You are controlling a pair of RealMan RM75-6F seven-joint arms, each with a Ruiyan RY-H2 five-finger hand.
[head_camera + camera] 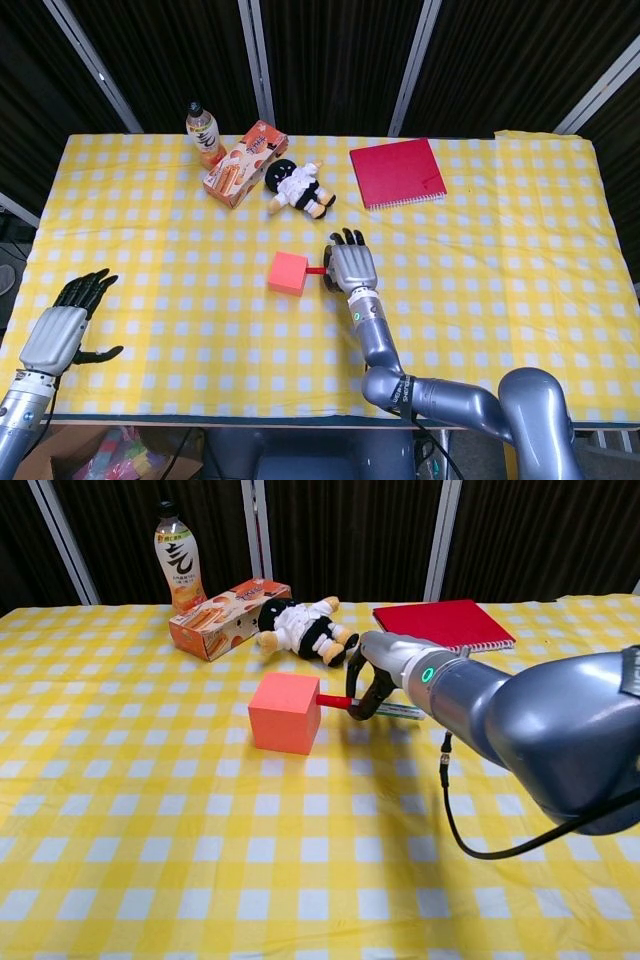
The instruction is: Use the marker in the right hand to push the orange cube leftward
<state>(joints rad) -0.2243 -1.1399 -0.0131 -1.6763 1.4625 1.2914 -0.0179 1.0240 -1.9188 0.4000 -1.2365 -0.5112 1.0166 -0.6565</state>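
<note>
The orange cube (288,273) (284,712) sits near the middle of the yellow checked table. My right hand (347,265) (377,672) is just to its right and grips a marker (390,709) lying level. The marker's red tip (317,270) (332,701) touches the cube's right face. My left hand (62,326) hovers open at the table's near left edge, far from the cube, and shows in the head view only.
At the back stand a drink bottle (202,131), a snack box (243,163), a small doll (297,187) and a red notebook (397,172). The tablecloth (150,260) left of the cube is bare.
</note>
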